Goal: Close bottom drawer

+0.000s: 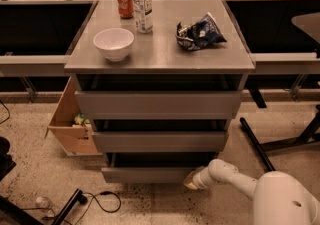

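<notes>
Gripper (191, 180) at right end of bottom drawer (145, 174) front, apparently touching; grasp state indiscernible.

The white arm (234, 178) comes in from the lower right corner of the frame, where its broad rounded shell (282, 203) fills the corner. From there it stretches left and a little upward, narrowing past a rounded joint. The gripper (190, 181) sits low in the frame, just right of centre, pointing left.
</notes>
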You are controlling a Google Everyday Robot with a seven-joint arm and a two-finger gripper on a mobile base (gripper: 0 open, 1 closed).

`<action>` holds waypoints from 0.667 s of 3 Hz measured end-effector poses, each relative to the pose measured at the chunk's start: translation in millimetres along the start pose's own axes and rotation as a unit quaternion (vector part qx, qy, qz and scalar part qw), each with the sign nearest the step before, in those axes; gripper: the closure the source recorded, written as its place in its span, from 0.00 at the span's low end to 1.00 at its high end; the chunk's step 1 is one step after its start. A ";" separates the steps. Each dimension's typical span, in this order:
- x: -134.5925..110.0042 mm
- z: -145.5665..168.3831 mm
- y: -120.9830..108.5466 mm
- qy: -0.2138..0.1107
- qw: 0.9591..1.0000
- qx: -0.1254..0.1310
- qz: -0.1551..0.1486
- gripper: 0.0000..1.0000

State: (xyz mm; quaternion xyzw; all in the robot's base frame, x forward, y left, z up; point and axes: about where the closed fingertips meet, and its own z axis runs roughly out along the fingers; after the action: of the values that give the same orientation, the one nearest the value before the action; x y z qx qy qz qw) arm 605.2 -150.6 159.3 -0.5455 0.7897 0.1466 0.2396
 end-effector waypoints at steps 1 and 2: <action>0.0 0.0 0.0 0.000 1.000 0.000 0.000 0.11; 0.0 0.1 0.1 0.000 1.000 0.000 0.000 0.00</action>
State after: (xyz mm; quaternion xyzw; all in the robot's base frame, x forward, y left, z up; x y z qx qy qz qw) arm 605.1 -150.5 159.2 -0.5455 0.7897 0.1467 0.2396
